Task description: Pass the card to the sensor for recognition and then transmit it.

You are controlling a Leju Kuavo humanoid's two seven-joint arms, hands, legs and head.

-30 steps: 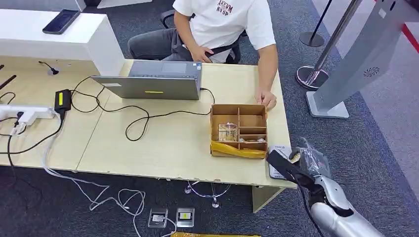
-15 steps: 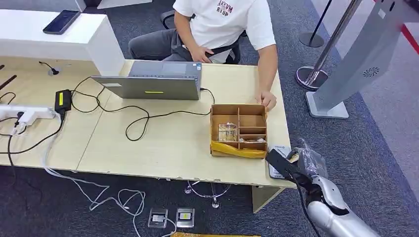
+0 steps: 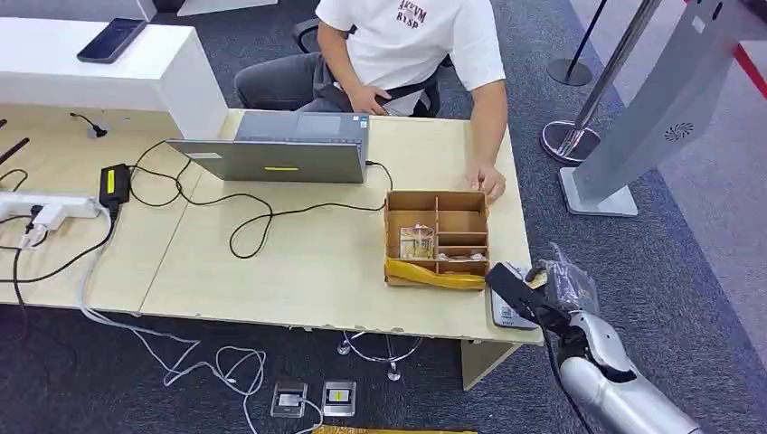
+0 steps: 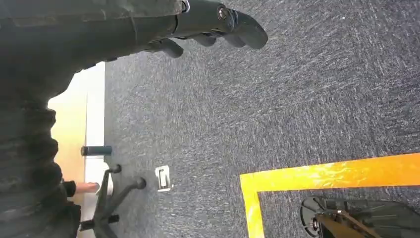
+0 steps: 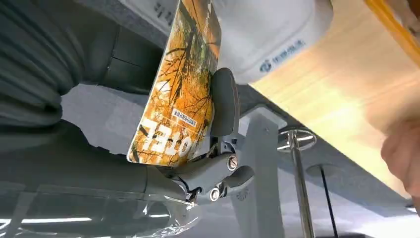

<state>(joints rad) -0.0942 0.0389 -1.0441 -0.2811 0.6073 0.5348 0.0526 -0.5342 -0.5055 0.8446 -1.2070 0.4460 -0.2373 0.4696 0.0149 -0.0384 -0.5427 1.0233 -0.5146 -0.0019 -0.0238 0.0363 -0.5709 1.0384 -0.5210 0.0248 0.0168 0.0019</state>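
Card [image 5: 181, 94], orange printed, pinched in right hand [image 5: 218, 144] just over white sensor [image 3: 508, 303] at worktop [image 3: 298, 262] corner. Step: presenting card for recognition. Next likely needs holding it flat over the reader, then passing on. Left hand [image 4: 218, 22] hangs over carpet, fingers curled, holding nothing.

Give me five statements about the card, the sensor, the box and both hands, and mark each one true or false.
1. The right hand holds an orange card. True.
2. The card lies inside the cardboard box. False: it is in the right hand, near the white sensor at the desk's corner.
3. The left hand grips a card. False: it holds nothing and hangs over grey carpet.
4. A person's hand rests beside the box's far corner. True.
5. The laptop sits inside the box. False: it stands on the desk, apart from the box.
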